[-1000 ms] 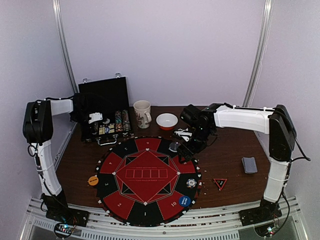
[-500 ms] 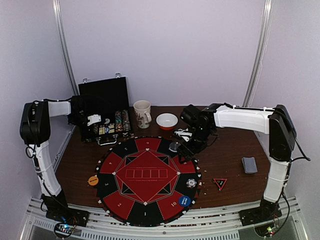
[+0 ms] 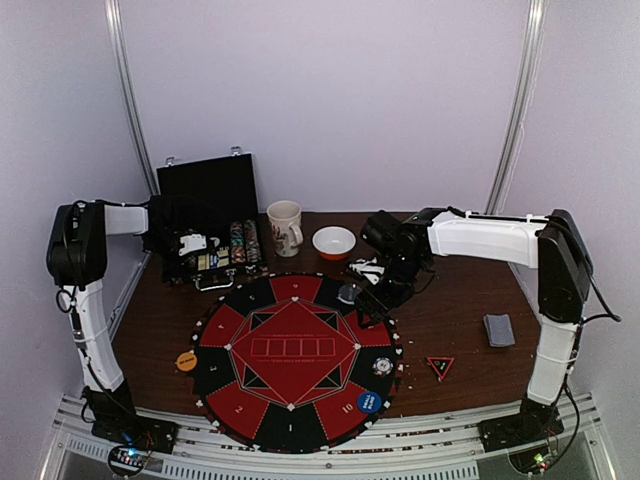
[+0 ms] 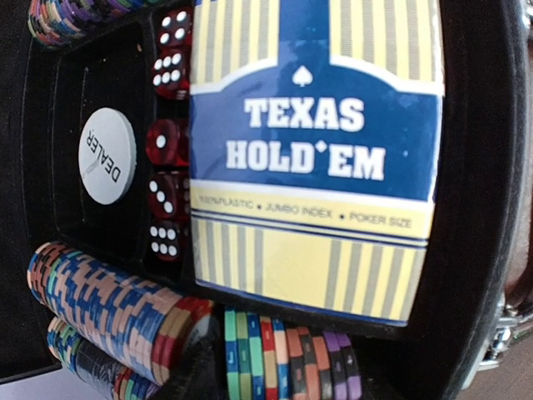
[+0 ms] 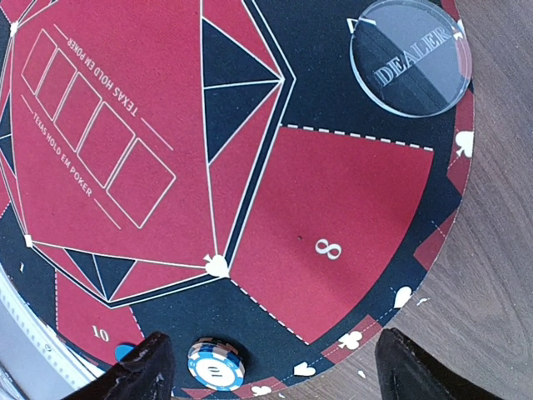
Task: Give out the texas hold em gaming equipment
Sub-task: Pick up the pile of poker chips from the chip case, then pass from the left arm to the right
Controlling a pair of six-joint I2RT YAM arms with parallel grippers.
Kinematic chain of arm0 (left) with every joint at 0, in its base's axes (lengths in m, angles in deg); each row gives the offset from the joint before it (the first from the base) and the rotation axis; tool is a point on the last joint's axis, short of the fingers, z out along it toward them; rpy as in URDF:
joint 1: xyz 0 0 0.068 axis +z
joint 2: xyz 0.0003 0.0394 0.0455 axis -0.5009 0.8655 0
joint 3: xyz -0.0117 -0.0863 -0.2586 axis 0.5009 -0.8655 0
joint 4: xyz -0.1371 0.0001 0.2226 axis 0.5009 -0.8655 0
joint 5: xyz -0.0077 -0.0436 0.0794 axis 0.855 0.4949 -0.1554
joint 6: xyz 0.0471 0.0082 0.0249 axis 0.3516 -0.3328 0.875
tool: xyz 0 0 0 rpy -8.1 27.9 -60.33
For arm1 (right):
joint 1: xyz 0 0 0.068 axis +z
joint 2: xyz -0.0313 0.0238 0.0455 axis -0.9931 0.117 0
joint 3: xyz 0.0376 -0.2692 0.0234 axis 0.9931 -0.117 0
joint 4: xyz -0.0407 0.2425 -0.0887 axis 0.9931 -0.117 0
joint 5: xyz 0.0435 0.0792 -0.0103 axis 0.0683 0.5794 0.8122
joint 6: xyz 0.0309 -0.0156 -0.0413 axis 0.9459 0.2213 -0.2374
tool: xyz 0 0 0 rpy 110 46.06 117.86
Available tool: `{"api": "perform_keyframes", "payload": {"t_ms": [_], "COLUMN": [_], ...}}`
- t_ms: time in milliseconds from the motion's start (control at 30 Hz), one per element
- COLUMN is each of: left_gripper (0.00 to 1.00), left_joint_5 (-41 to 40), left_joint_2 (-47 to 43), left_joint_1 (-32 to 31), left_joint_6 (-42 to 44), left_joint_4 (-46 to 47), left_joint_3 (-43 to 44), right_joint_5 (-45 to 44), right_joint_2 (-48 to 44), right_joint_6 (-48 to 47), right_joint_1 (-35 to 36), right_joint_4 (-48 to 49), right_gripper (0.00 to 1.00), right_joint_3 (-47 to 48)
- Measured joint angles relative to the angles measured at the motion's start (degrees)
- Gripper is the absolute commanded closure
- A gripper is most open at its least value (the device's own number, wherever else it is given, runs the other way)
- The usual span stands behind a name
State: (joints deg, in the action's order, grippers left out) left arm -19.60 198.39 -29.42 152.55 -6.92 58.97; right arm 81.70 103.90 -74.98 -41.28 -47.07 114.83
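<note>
Left tool point(image 3: 190, 243), grip unreadable, hangs in the chip case point(image 3: 205, 190) at the desk's point(image 3: 460, 320) 10 o'clock, over a row of chips beside the Texas Hold'em card box point(image 4: 312, 158). Right tool point(image 5: 271, 367), released wide, hovers over the mat's point(image 3: 290, 345) 2 o'clock rim. A striped chip point(image 5: 215, 364) lies at the mat's 3 o'clock.

Far edge crowded: open case point(image 3: 208, 215) far left, mug point(image 3: 284, 227), bowl point(image 3: 333, 241) centre. Tabletop right of mat point(image 3: 290, 350) holds a red-edged triangle btwn mat & card deck point(image 3: 498, 329).

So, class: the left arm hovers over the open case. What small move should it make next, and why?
Probably close the left gripper on the row of chips. The chips lie right between its fingers, seated in the case beside the card box, and are not yet lifted out.
</note>
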Motion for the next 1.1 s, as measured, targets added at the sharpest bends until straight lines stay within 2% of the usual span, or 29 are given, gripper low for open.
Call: {"api": "perform_keyframes", "payload": {"t_ms": [33,133,167,200,500,700,800,867,967,1100], "left_gripper": [0.61,0.77,0.85,0.99,1.00,1.00,1.00,1.00,1.00,1.00], "left_joint_5": [0.00,0.15,0.35,0.72,1.86,3.13,6.88,10.27,13.25,15.47], "left_joint_2": [0.02,0.17,0.17,0.15,-1.05,-10.29,-17.33,-22.64,-32.30,-45.20], "left_joint_1": [0.00,-0.02,0.00,0.00,-0.17,-2.10,-2.93,-3.63,-5.25,-9.31], "left_joint_6": [-0.02,-0.42,-0.39,-0.59,-3.02,-9.14,-16.11,-23.89,-41.27,-66.60], "left_joint_4": [0.07,0.11,0.15,0.13,-5.11,-8.98,-8.87,-7.08,-0.44,6.86], "left_joint_3": [0.00,0.02,0.04,0.07,1.62,1.95,3.26,3.19,-1.29,-14.47], "right_joint_5": [-0.02,-0.02,0.00,-0.02,-0.13,-0.35,-0.57,-1.07,-1.77,-3.45], "right_joint_2": [0.00,0.00,0.00,0.00,0.07,0.04,-0.17,-0.76,-2.89,-6.78], "right_joint_6": [0.02,0.04,0.04,0.04,0.07,0.11,0.13,0.15,0.15,0.83], "right_joint_1": [0.00,0.00,0.00,0.00,0.00,0.00,0.00,0.00,0.02,0.39], "right_joint_4": [0.00,0.00,-0.02,-0.02,-1.01,-1.22,-1.11,-0.83,0.83,4.55], "right_gripper": [0.14,0.14,0.14,0.14,0.14,0.14,0.14,0.14,0.15,0.16], "right_joint_3": [0.00,0.00,0.00,0.00,0.35,3.08,4.83,5.79,6.38,6.49]}}
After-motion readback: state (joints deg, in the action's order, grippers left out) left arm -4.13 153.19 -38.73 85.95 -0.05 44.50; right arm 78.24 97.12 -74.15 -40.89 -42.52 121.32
